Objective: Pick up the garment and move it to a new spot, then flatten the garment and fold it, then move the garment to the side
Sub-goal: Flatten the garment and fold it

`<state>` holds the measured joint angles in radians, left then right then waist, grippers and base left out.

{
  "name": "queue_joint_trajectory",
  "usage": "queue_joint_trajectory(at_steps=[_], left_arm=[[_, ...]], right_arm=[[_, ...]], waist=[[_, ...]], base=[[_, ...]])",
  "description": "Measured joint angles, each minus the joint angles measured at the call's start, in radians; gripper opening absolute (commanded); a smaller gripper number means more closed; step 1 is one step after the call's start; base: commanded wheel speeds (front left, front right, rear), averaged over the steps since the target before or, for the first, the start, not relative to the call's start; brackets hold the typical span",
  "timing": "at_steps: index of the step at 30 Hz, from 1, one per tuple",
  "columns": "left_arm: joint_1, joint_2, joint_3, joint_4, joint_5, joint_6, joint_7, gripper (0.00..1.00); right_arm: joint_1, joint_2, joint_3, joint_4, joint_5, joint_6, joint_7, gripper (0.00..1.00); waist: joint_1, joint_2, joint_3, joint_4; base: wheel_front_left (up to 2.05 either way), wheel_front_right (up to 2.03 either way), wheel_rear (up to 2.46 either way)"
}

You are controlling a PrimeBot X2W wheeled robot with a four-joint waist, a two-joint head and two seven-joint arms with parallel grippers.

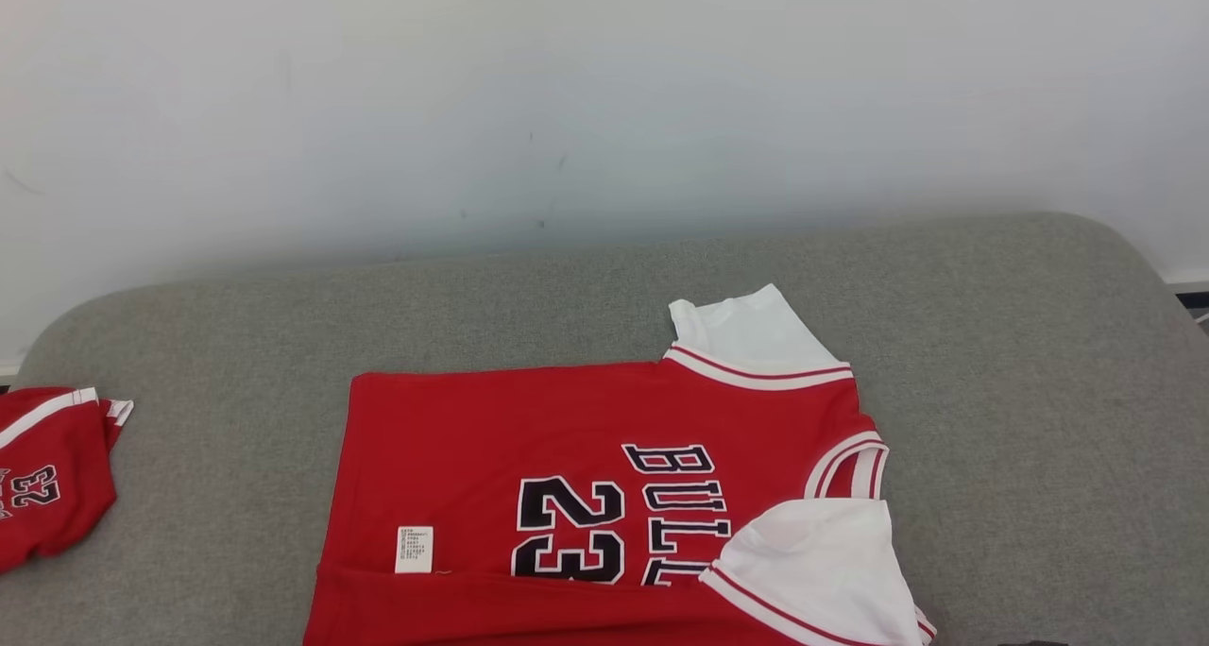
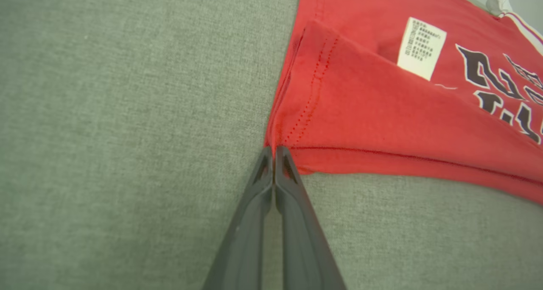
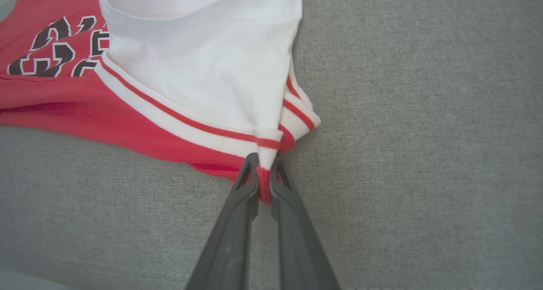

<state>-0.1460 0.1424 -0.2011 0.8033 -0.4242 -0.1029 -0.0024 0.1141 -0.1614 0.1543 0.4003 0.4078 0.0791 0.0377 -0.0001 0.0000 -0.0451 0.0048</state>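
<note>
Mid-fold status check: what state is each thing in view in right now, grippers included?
red jersey, lying on the grey cushion, near edge folded over onto itself.
near white sleeve, folded in over the chest lettering.
far white sleeve, spread flat.
left gripper, shut on the jersey's hem corner.
right gripper, shut on the near sleeve's striped trim.
second red garment, bunched at the cushion's left edge.

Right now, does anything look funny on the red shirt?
Yes. The red basketball jersey isn't lying flat. Its near edge is folded over onto the front, and a small white care label pokes out from under that fold, beside the number.
</note>
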Motion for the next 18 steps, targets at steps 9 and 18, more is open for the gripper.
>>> queue_joint_trajectory(at_steps=[9, 18], left_arm=[[0.149, 0.028, 0.018, -0.143, -0.044, -0.011, 0.020, 0.00], [0.204, 0.046, 0.014, -0.256, -0.052, -0.003, 0.091, 0.00]], right_arm=[[0.142, -0.050, -0.041, -0.214, 0.015, -0.027, 0.059, 0.00], [0.191, -0.060, -0.042, -0.342, 0.029, -0.056, 0.144, 0.00]], waist=[[0.0000, -0.0001, -0.008, 0.007], [0.0001, 0.0000, 0.005, 0.002]], base=[[0.00, 0.00, 0.00], [0.00, 0.00, 0.00]])
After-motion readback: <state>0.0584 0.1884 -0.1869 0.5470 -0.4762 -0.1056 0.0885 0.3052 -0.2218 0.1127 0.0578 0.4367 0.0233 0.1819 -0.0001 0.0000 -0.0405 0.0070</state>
